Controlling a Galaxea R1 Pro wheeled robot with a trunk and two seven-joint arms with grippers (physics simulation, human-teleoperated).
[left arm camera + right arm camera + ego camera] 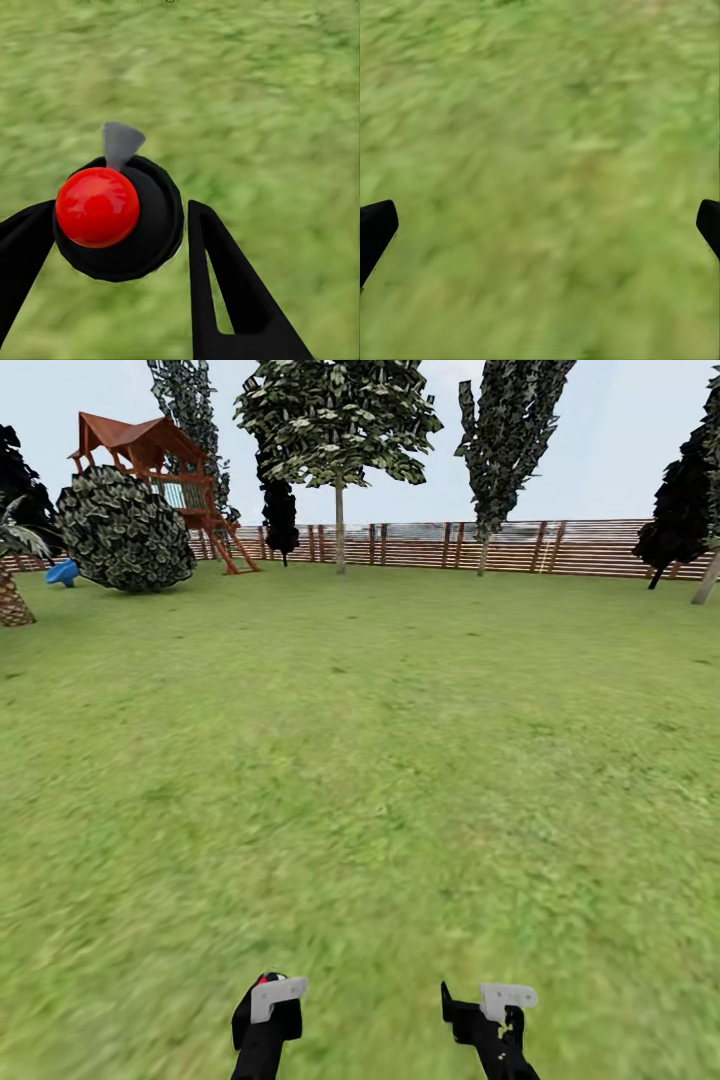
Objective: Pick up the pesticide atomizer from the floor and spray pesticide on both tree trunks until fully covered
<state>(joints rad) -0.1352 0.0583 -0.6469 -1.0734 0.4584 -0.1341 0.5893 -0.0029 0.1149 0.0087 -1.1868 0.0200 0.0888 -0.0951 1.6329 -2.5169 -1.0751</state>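
Note:
The pesticide atomizer [150, 225], a round black body with a red ball on top and a grey nozzle, sits between the black fingers of my left gripper [120, 225], which is shut on it. In the head view the left gripper [272, 996] is low at the bottom edge, with a bit of the atomizer's red top [263, 979] showing. My right gripper [490, 1000] hangs beside it, open and holding nothing, over bare grass [540, 150]. Two leafy trees [338, 420] [505, 430] stand far ahead by the fence, their trunks [340, 530] thin at this distance.
A wide lawn [380, 740] stretches ahead to a brown slatted fence [420, 545]. A wooden play tower [160, 460] and a round bush [125, 530] stand far left, with a palm-like plant [12, 575] at the left edge. Black-leaved trees [680, 510] stand at the right.

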